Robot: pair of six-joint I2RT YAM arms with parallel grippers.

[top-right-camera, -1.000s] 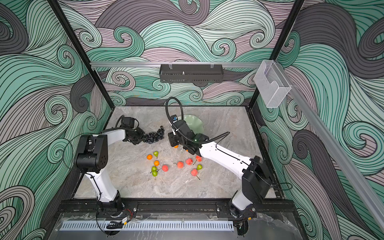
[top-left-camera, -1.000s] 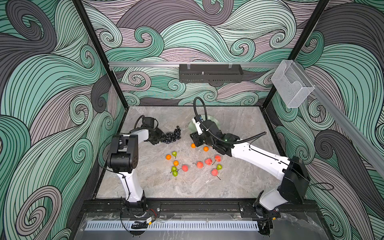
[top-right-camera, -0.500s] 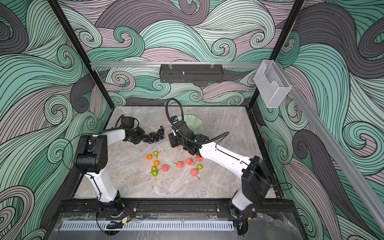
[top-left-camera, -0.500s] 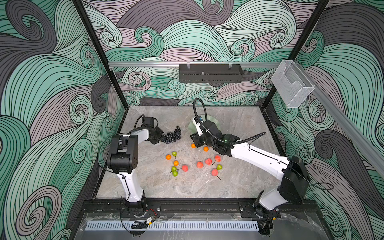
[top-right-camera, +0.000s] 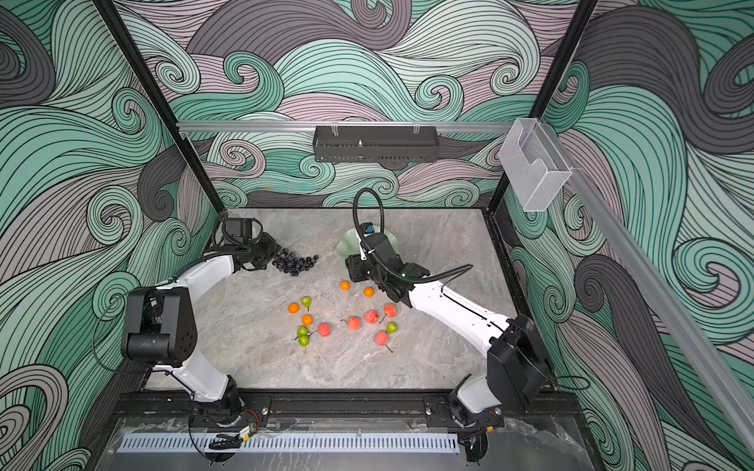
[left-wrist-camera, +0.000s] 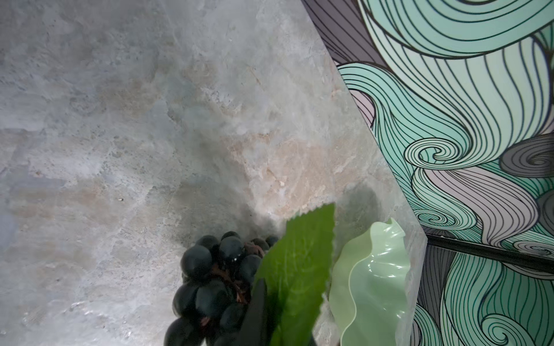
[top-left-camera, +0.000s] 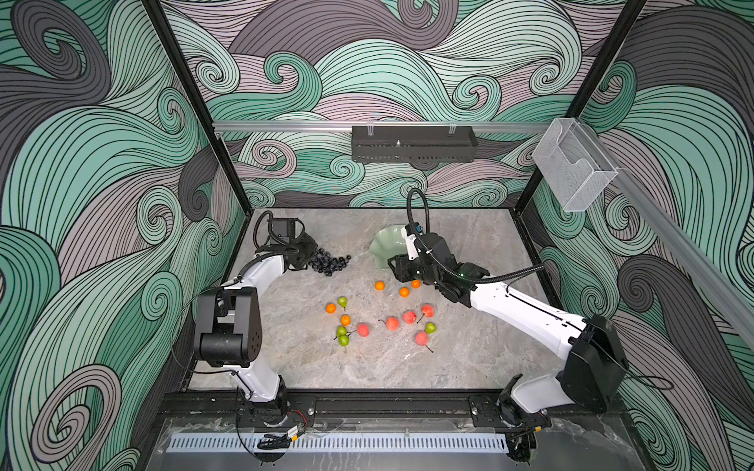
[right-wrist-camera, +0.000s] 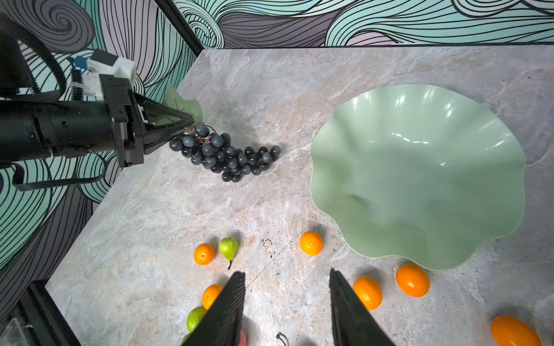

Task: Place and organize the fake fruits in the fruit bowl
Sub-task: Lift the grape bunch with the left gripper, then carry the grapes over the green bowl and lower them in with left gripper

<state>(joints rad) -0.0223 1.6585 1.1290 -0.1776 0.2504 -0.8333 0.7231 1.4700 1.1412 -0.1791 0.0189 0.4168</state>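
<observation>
As the left gripper (right-wrist-camera: 186, 125) pinches tight on the stem end of a dark blue-black plastic grape bunch (right-wrist-camera: 227, 155), the cluster hangs over the grey marbled bench (top-left-camera: 367, 375) toward its back left corner. The bunch's serrated green leaf (left-wrist-camera: 299, 263) shows just beside the black fingertips (right-wrist-camera: 177, 119). In the left wrist view one dark finger (left-wrist-camera: 254, 314) crosses the grapes and the leaf, too close to the lens to read further. The pale mint-green plastic fruit bowl (right-wrist-camera: 419, 179) with a wavy, scalloped rim sits toward the back middle of the bench, apart from the grapes, and in both top views the right arm covers part of it. The right gripper (right-wrist-camera: 287, 308) hangs just in front of the bowl with its jaws standing apart over bare bench. Small round plastic oranges (right-wrist-camera: 367, 292) lie beside it, several of them near the bowl's front rim and two more further left. Green plastic pears (top-left-camera: 342, 301) with thin stems and pinkish-red plastic peaches (top-left-camera: 409, 317) with dark stems are scattered across the middle of the bench. All of them lie on the bench outside the bowl, the peaches in a loose row beneath the right arm and most of the pears to their left.
</observation>
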